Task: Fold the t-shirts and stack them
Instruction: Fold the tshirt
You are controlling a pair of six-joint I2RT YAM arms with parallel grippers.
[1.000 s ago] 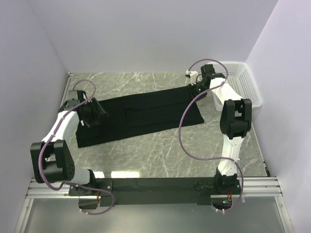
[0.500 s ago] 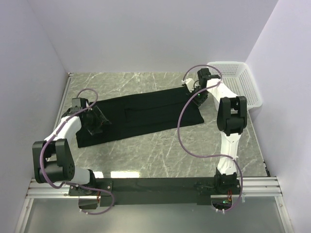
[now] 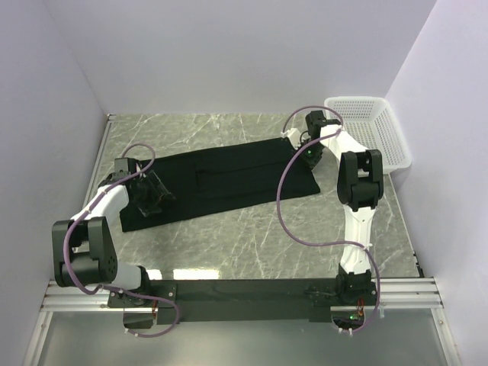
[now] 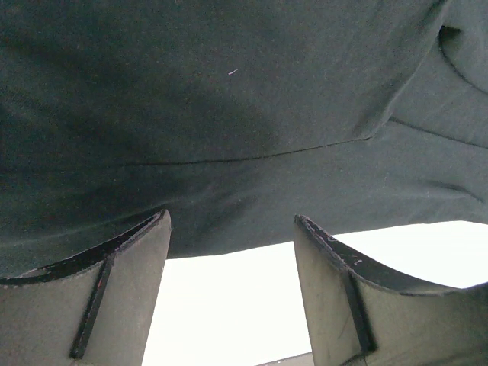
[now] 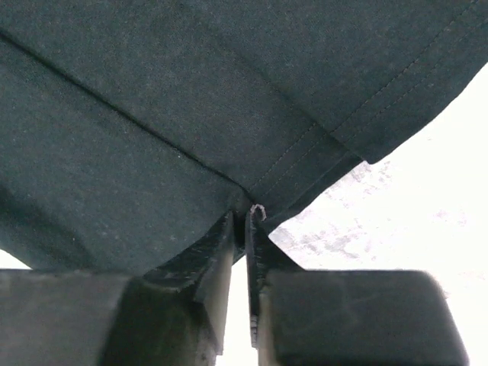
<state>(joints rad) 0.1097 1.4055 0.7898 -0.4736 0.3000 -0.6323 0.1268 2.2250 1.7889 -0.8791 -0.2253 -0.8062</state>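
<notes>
A black t-shirt [image 3: 221, 181] lies folded into a long band across the marble table, running from lower left to upper right. My left gripper [image 3: 149, 192] is open and low over the band's left end; in the left wrist view its jaws straddle the cloth edge [image 4: 229, 229] without touching. My right gripper [image 3: 308, 149] is shut on the t-shirt's far right edge; in the right wrist view the hemmed cloth [image 5: 252, 145] is pinched between its fingertips [image 5: 258, 217]. No print or label shows.
A white plastic basket [image 3: 369, 131] stands at the back right against the wall, just beyond my right arm. Bare marble table [image 3: 252, 236] shows in front of the shirt. White walls close in the left, back and right sides.
My left gripper has slid down the shirt's left end toward the near edge. My right gripper has moved down and slightly toward the near side along the shirt's right edge.
</notes>
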